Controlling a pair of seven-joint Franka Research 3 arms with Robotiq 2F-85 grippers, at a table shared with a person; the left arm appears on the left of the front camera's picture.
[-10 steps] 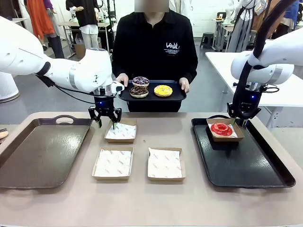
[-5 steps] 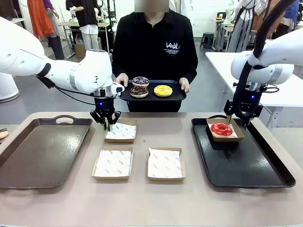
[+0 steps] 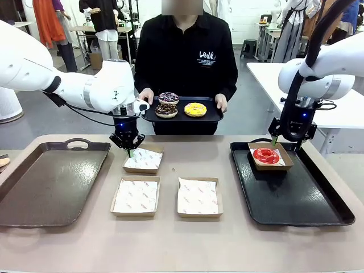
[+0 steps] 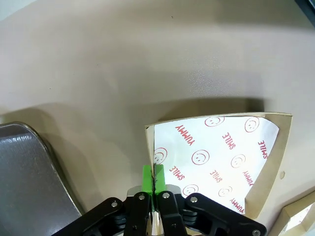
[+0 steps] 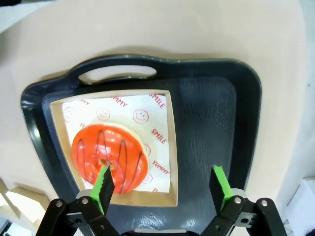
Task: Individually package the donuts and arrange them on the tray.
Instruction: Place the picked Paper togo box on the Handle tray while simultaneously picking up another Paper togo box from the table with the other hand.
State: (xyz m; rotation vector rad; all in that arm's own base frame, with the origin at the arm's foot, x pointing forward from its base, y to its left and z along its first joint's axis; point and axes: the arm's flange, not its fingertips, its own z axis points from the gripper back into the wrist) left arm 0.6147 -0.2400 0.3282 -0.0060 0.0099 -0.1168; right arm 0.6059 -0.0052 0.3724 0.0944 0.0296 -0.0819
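Left wrist view, left gripper [image 4: 153, 178] jaws pinching box [image 4: 282, 146] wall, front view ambiguous

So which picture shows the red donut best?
The right wrist view. It looks straight down on the red donut, so you see nearly the whole ring and its dark stripes, lying on printed paper in its box. The front view shows the donut small and from the side, on the black tray.

Bright, even light; soft shadows.
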